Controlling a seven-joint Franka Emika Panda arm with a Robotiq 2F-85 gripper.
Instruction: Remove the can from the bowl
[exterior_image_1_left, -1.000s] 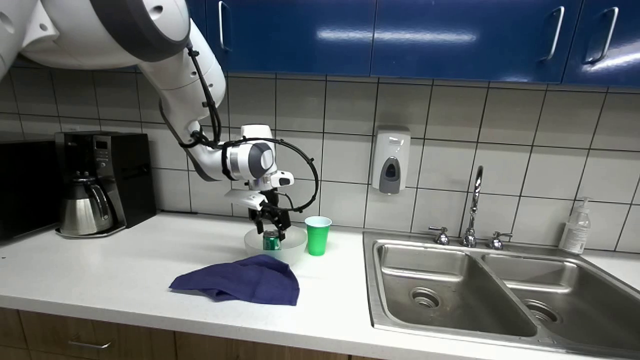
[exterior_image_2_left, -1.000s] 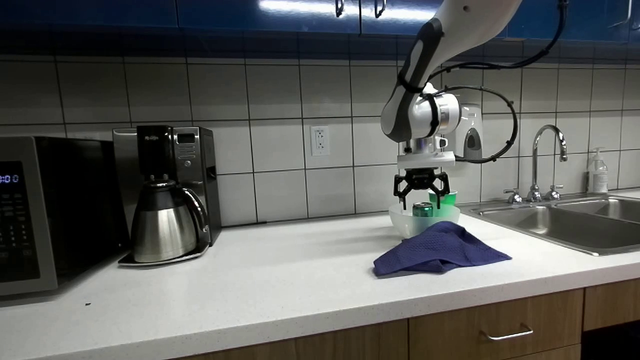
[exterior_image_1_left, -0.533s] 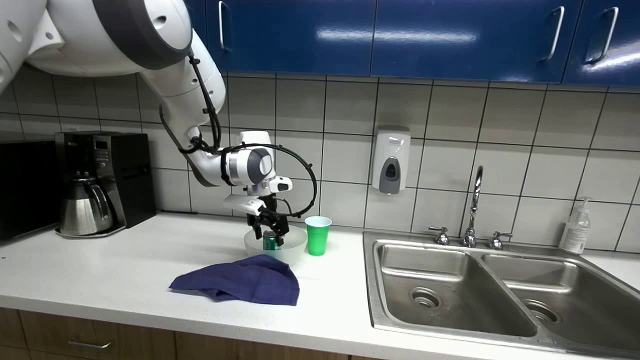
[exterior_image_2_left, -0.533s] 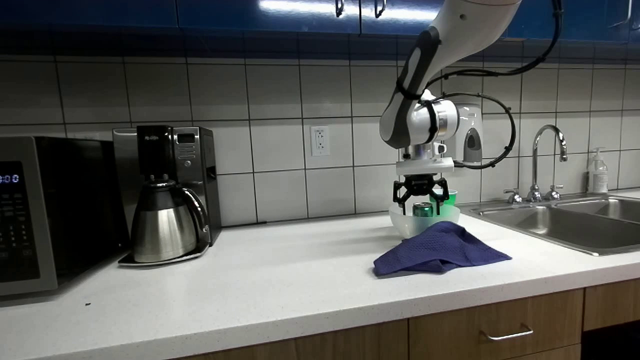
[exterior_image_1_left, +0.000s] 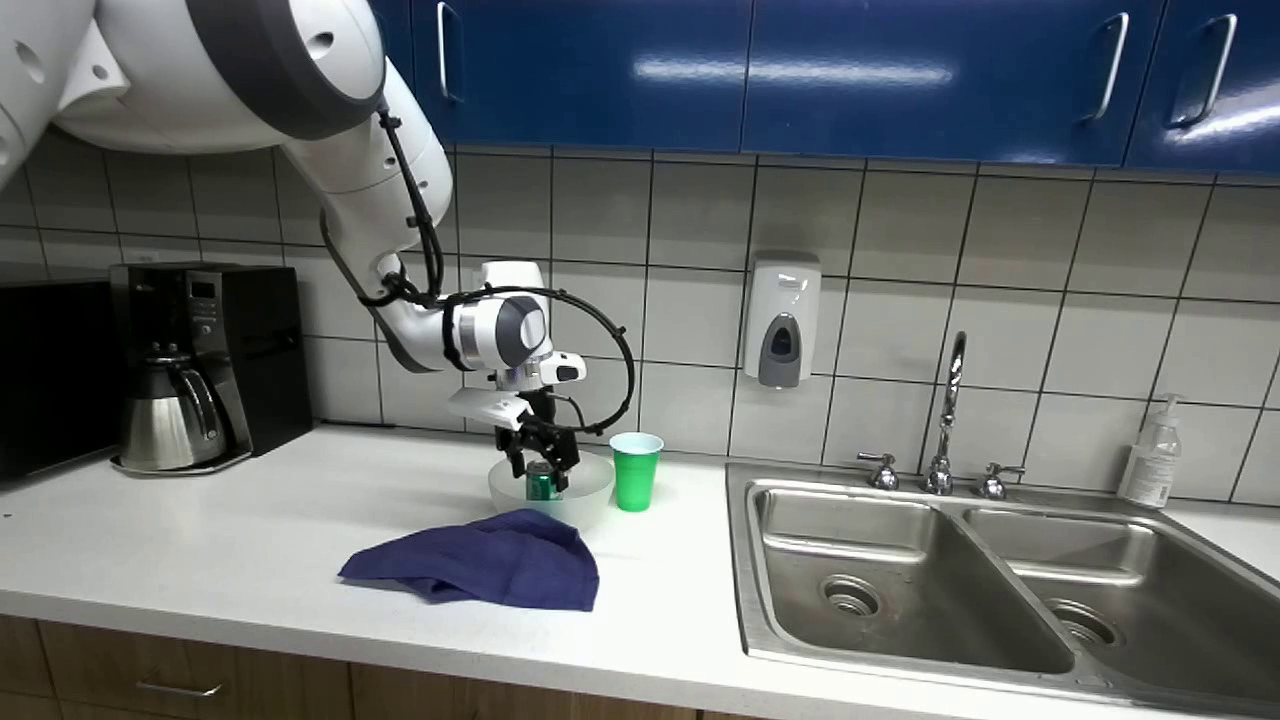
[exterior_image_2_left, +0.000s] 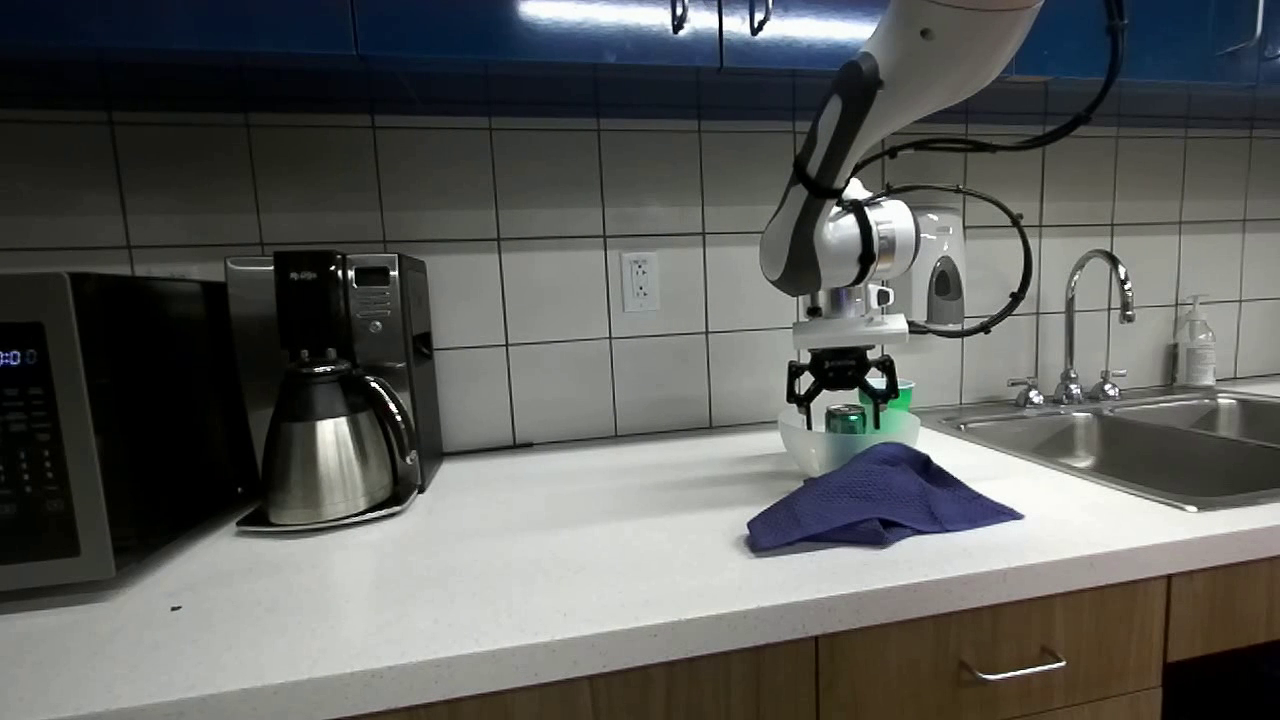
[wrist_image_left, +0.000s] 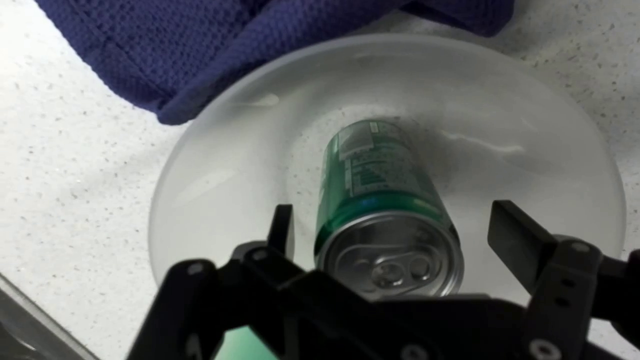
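On the pale countertop before me, the can stands upright inside the bowl; the gripper straddles the can, jaws spread wide, gripping nothing; close evenly, then lift vertically, clearing the bowl's rim and the nearby green cup.

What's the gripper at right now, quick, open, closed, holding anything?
Gripper: open, straddling the can with a gap showing on each side in the wrist view; holding nothing.

Green can — whitish bowl — speckled white counter.
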